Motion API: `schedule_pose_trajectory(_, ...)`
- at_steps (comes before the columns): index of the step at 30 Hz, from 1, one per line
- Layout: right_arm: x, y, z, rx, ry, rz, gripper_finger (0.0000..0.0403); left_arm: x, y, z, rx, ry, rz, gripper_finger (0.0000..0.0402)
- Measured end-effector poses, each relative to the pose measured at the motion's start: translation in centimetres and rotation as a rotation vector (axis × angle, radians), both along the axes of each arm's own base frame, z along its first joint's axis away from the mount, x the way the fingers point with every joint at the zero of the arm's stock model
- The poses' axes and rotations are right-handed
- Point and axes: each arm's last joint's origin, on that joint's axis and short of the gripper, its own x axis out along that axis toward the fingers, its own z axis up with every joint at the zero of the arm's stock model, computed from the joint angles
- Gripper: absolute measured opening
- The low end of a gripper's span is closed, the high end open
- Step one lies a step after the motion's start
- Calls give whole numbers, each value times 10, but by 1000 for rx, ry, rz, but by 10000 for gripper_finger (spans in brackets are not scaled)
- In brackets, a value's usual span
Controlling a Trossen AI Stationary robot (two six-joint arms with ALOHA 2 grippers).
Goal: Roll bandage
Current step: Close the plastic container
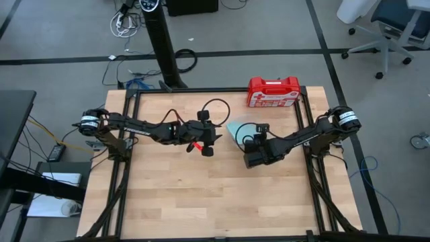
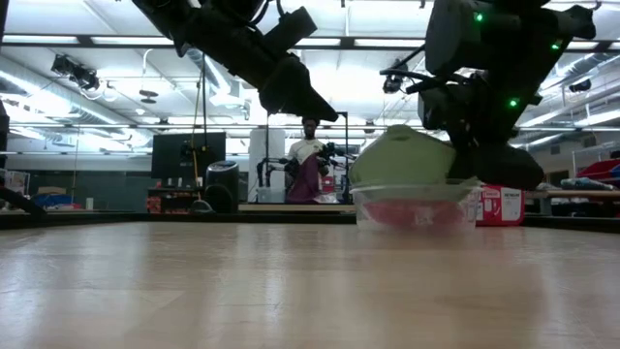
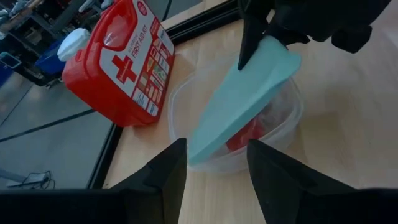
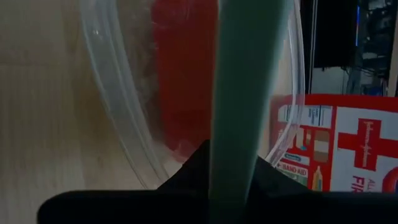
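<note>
The bandage [image 3: 249, 132] is a bright red cloth lying inside a clear plastic container [image 3: 186, 106] at the table's middle, partly hidden under a pale blue lid [image 3: 242, 99]. The lid slants over the container, and my right gripper [image 1: 250, 139] is shut on its raised end. The red also shows through the container wall in the right wrist view [image 4: 183, 81] and the low view [image 2: 412, 211]. My left gripper [image 3: 214, 168] hovers open to the left of the container [image 1: 207, 142], nothing between its fingers. My right gripper pinches the lid's raised edge [image 3: 273, 53] between its two fingers, one on each face; the right wrist view shows the lid edge-on between them [image 4: 239, 124]. The fingers slant down from the table's right. The lid is tilted, its low end [image 3: 199, 152] on the container's left rim.
A hard red first-aid case [image 1: 273, 92] stands at the far edge, just behind the container. A dark frame [image 1: 302, 134] runs around the wooden tabletop. Bare wood [image 1: 215, 195] lies toward the near edge. A person [image 2: 308, 160] stands in the room far beyond the table.
</note>
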Motion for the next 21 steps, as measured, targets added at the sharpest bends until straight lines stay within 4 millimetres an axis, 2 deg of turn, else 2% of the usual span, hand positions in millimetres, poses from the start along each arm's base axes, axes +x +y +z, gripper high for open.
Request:
schedule_pose_trajectory(4, -2, 6, 3, -106, 10, 44, 22, -1, 0, -1, -1, 14, -1, 172)
schedule_pose_trajectory(8, 1, 12, 15, -149, -18, 76, 6, -2, 0, -4, -1, 44, -1, 173)
schedule_pose_trajectory(21, 28, 27, 24, 146, -121, 261, 8, -11, 0, -13, -1, 187, 2, 173)
